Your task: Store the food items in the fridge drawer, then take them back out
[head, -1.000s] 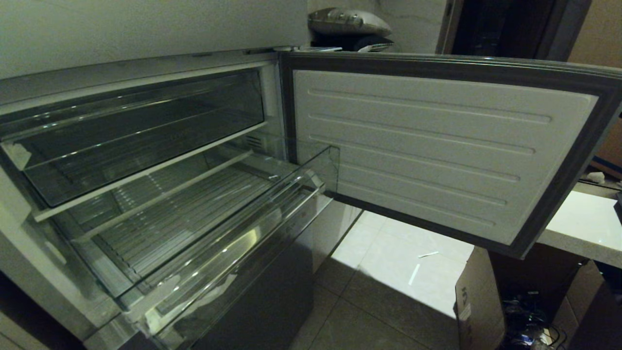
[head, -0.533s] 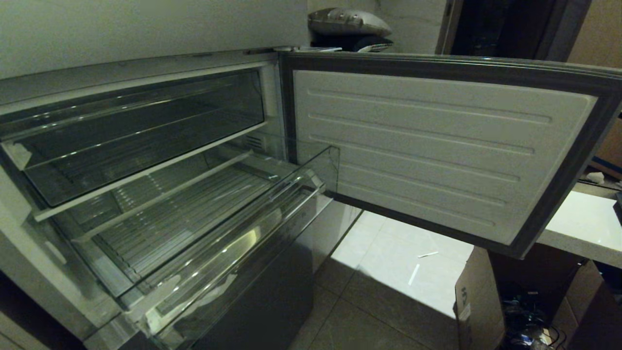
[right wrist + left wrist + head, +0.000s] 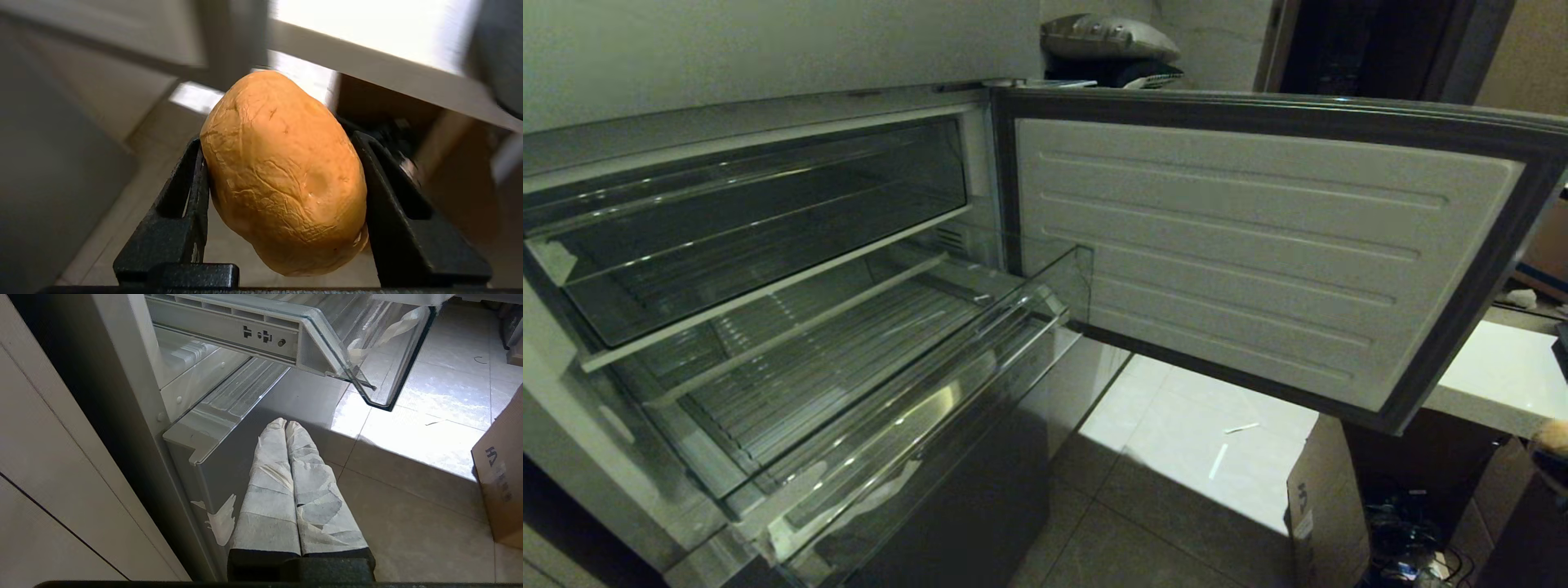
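The right gripper (image 3: 282,171), pinching a wrinkled potato (image 3: 282,175) by its sides, could knock it loose against the fridge drawer's (image 3: 980,327) clear front wall, while the left gripper (image 3: 286,424) hangs pressed together

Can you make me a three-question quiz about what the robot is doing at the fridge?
1. Where is the wrinkly orange-brown food lump?
A. on the ribbed floor of the drawer
B. between the black fingers of the right claw
C. on the tiled floor

2. What colour is the wrapping on the left claw?
A. white
B. red
C. blue

3. How is the clear plastic fridge drawer?
A. pushed shut
B. taken away
C. pulled out with nothing in it

Answers:
1 B: the right wrist view shows the lump squeezed between both black fingers, off the ground.
2 A: the left wrist view shows its two fingers covered in white wrap, pressed together, low beside the grey steel fridge front.
3 C: the head view shows the drawer sticking out beside the open white-lined door, its ribbed floor bare.
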### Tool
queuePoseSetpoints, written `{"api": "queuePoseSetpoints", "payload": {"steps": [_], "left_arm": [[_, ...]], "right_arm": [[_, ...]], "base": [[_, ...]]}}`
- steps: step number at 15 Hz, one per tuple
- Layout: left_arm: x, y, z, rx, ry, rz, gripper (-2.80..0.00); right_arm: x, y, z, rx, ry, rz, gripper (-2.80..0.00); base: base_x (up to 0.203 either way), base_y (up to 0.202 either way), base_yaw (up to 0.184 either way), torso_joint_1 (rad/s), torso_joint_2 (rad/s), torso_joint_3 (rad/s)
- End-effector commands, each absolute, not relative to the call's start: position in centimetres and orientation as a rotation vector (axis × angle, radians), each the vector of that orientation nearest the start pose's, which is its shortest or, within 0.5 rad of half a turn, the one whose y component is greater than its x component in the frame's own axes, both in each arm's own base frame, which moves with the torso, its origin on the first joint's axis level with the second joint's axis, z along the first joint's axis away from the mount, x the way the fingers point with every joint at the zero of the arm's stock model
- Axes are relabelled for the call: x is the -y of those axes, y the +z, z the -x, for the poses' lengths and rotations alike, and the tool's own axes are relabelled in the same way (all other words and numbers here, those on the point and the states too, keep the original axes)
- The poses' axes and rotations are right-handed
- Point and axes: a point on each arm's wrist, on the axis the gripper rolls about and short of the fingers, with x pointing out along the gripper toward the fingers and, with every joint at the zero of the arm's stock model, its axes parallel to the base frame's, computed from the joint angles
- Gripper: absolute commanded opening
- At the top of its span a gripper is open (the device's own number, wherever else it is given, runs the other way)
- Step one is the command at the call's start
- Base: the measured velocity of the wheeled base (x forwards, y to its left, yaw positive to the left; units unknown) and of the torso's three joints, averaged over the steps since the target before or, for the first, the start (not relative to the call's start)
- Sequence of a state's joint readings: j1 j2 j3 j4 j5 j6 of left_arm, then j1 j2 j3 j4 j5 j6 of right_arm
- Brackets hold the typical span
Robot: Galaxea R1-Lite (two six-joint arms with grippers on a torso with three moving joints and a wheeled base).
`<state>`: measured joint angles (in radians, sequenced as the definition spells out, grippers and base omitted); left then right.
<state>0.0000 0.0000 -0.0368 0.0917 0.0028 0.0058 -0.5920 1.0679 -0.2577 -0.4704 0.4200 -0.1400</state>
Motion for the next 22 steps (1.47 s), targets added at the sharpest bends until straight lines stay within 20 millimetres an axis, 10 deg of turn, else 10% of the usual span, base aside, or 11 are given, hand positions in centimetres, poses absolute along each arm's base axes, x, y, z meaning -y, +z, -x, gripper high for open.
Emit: {"api": "queuePoseSetpoints", "payload": {"steps": [1,11,22], "left_arm": [[0.0,7.6,2.6,-0.055,0.003,-0.006,-2.8],[0.0,7.6,2.6,-0.055,0.003,-0.005,-2.8],[0.0,7.6,2.6,-0.055,0.003,-0.006,-2.8]], "right_arm": [[4.7,15.1,-9.9,-0.271,-0.068,0.002,-2.8],[3.5,14.0,-8.7,-0.254,0.083,-0.014,-2.8],[3.5,14.1,-8.8,-0.253,0.082,-0.013,-2.8]], "base": [[0.0,0.0,0.0,0.0,0.0,0.0],[0.0,0.0,0.0,0.0,0.0,0.0],[0.001,-0.006,0.163,0.001,0.0,0.001]]}}
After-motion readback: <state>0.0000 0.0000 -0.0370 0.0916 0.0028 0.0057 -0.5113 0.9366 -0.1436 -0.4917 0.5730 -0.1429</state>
